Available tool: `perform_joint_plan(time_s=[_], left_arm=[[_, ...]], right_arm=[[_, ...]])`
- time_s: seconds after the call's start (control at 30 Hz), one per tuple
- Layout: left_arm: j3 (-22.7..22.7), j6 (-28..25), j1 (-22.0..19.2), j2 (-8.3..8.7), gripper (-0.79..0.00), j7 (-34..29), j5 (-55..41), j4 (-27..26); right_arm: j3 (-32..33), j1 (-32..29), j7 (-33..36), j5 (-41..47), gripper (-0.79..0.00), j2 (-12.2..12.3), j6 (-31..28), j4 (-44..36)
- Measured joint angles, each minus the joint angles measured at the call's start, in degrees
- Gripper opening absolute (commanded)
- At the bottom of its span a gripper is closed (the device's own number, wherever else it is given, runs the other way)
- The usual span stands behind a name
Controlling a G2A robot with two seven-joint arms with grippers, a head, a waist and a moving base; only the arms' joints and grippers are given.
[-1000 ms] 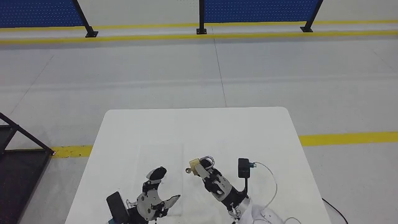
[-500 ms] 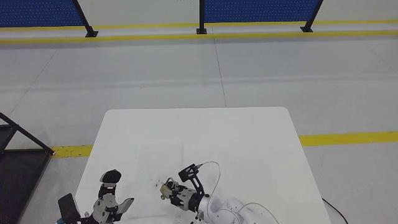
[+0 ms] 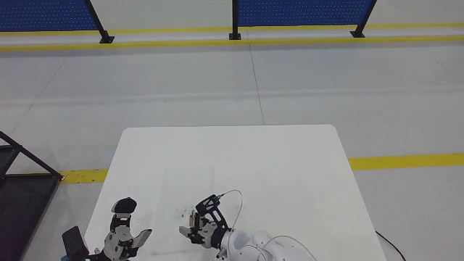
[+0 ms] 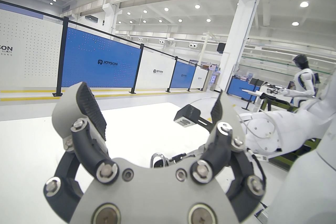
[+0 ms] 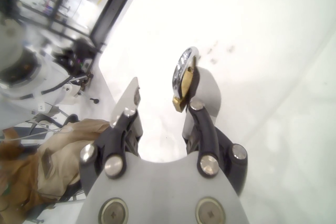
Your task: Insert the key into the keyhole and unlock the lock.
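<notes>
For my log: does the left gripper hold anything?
No, the left gripper is open and nothing sits in it.

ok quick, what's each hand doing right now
Left hand: open, empty.
Right hand: open; the padlock rests against one finger, not clamped.

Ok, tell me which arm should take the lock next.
Right. The right claw straddles the lock, which sits between its open jaws, against one of them. The left claw hangs open and empty, off near the table edge, apart from the lock.
</notes>
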Motion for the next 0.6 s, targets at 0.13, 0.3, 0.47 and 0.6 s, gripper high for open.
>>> perform_joint_plan(time_s=[0.13, 0.3, 0.47, 0.6], left_arm=[[0.0, 0.0, 0.0, 0.00, 0.000, 0.0, 0.0, 0.0], [0.0, 0.0, 0.0, 0.00, 0.000, 0.0, 0.0, 0.0], [0.0, 0.0, 0.0, 0.00, 0.000, 0.0, 0.0, 0.0], [0.0, 0.0, 0.0, 0.00, 0.000, 0.0, 0.0, 0.0]], right_arm=[[0.4, -0.8, -0.5, -1.5, 0.000, 0.8, 0.4, -1.5], [1.2, -2.0, -1.3, -2.6, 0.000, 1.8, -0.3, -3.5], [2.1, -3.3, -2.5, -3.8, 0.000, 2.8, -0.8, -5.4], [3.6, -5.3, -6.5, -5.7, 0.000, 3.8, -2.0, -8.2]])
